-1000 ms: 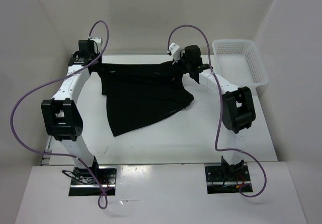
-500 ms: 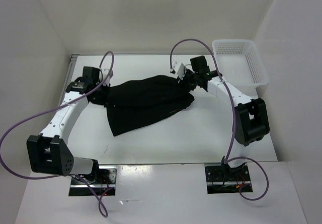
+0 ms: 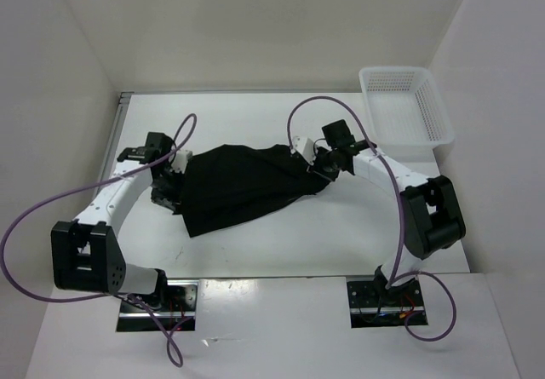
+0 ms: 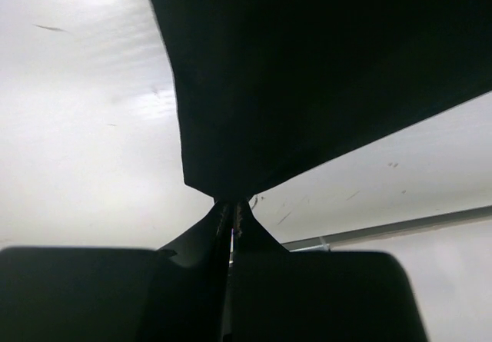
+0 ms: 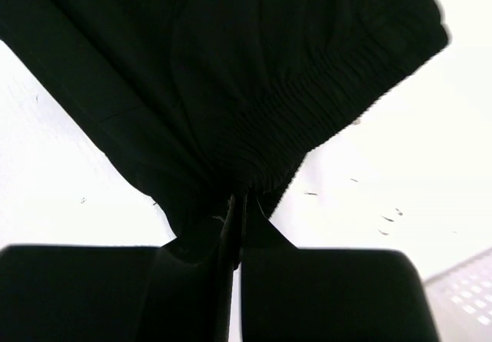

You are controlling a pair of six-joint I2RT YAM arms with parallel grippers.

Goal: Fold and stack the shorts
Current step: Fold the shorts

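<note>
Standing at the near edge, I'm looking at the black shorts [image 3: 243,187] spreading across the middle of the white table [image 3: 341,226], a little toward 9 o'clock of its centre. The cloth is stretching between the two arms, with one loose corner trailing down toward 7 o'clock and lying flat on the tabletop. How many layers are lying on one another I cannot tell; it is reading as one dark mass.

The left gripper [image 3: 173,190] is sitting at the 9 o'clock edge of the shorts. In its own wrist view, the left gripper [image 4: 231,211] is pinching its fingers together on a corner of the fabric, and the shorts [image 4: 323,73] are fanning out from that pinch toward 12 and 2 o'clock, with bare table showing on both sides.

The right gripper [image 3: 313,168] is working at the 2 o'clock end of the shorts. Its wrist view is showing the right gripper [image 5: 237,204] clamped tight on gathered cloth, the shorts [image 5: 231,73] filling the upper frame, and the ribbed elastic waistband [image 5: 307,119] running off toward 2 o'clock from the pinch.

A white mesh basket [image 3: 404,106] is sitting in the table's 1 o'clock corner, well apart from the shorts. Purple cables [image 3: 34,217] are looping off both arms.
</note>
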